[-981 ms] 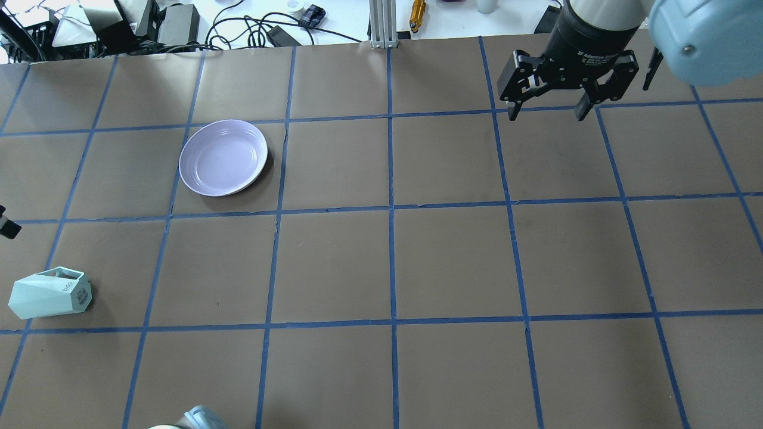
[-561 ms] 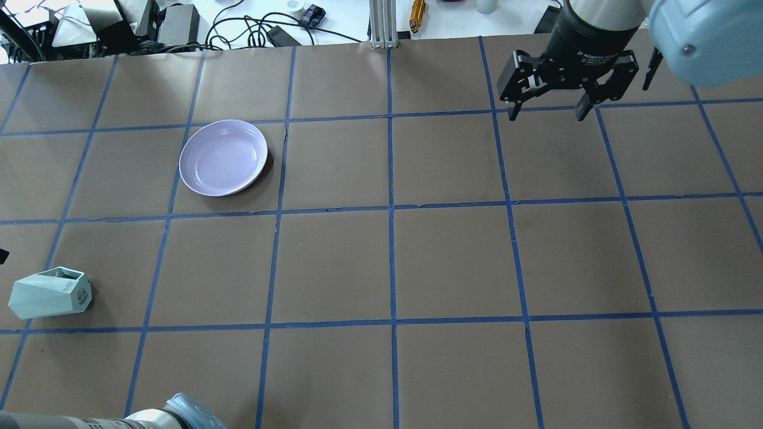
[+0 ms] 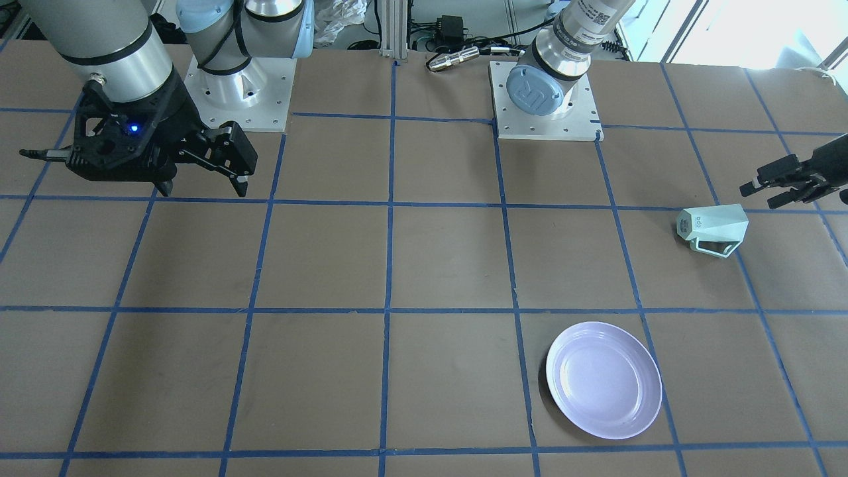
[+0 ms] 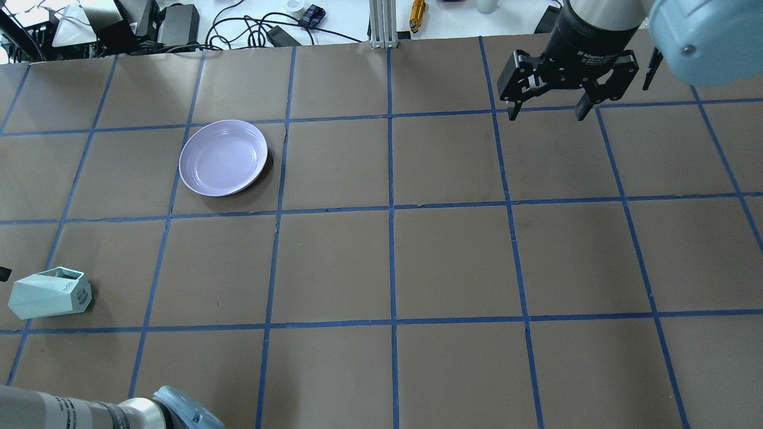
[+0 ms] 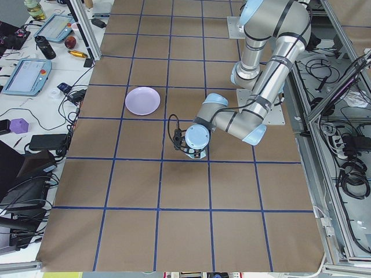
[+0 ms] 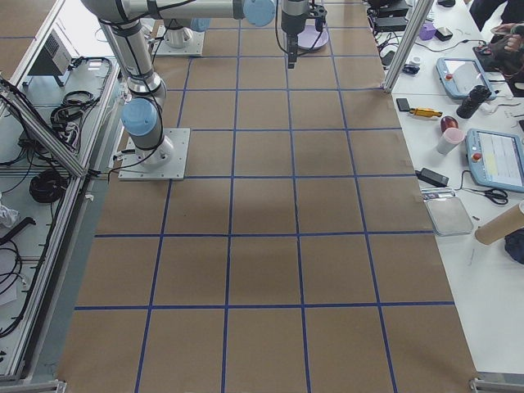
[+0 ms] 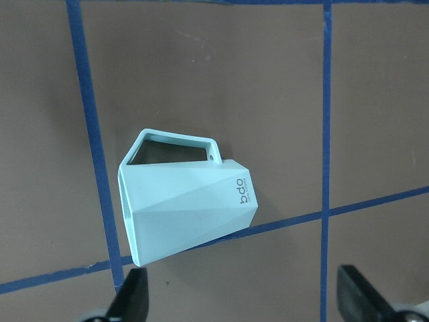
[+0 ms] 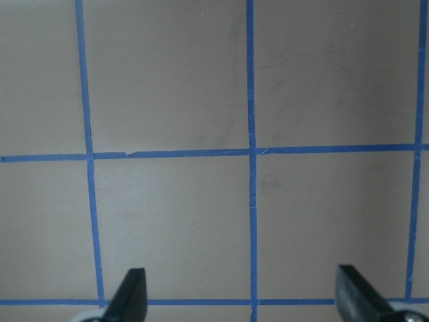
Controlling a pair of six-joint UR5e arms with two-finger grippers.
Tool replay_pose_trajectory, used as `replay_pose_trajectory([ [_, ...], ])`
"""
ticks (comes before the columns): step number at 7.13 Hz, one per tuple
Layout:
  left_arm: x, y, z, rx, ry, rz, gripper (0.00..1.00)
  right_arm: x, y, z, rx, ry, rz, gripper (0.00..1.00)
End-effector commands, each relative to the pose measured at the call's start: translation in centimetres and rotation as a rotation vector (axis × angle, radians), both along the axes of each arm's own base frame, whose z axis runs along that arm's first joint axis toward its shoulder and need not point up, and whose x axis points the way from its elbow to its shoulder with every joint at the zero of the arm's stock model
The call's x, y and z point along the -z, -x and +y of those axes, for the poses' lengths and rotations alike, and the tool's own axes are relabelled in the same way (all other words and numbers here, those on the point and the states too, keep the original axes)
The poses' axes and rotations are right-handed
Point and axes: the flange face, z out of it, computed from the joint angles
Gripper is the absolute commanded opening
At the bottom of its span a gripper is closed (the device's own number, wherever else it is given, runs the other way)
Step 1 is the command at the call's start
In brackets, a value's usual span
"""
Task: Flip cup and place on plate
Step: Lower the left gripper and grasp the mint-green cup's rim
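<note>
The mint-green cup (image 4: 50, 293) lies on its side near the table's left edge, handle toward the far side. It also shows in the front view (image 3: 713, 228) and the left wrist view (image 7: 184, 201). The lavender plate (image 4: 223, 157) sits upright and empty, farther out and to the right of the cup; it also shows in the front view (image 3: 604, 379). My left gripper (image 7: 244, 298) is open and empty, hovering just beside the cup (image 3: 760, 194) without touching it. My right gripper (image 4: 545, 113) is open and empty, high over the far right of the table.
Blue tape divides the brown table into squares. Cables, power bricks and an aluminium post (image 4: 381, 24) lie beyond the far edge. The two arm base plates (image 3: 544, 99) are on the robot's side. My left arm's elbow (image 4: 179, 411) reaches in at the near edge.
My left gripper has moved along the table's left edge toward the cup, and its elbow has swung further into view at the near edge. The right arm, cup and plate have not moved.
</note>
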Motion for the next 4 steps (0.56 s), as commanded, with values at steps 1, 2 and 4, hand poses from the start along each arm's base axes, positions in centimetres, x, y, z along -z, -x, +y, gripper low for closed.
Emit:
replay_pose_trajectory([
  [1,3.9,-1.1,0.2,-0.044,-0.001,0.096,1.0,0.0,0.0,0.0,0.0,0.0,0.0,1.0],
  [2,5.2,-1.8,0.6,-0.071,0.004,0.129,1.0,0.0,0.0,0.0,0.0,0.0,0.0,1.0],
  [4,7.1,-1.7,1.6,-0.078,-0.014,0.236,0.88,0.0,0.0,0.0,0.0,0.0,0.0,1.0],
])
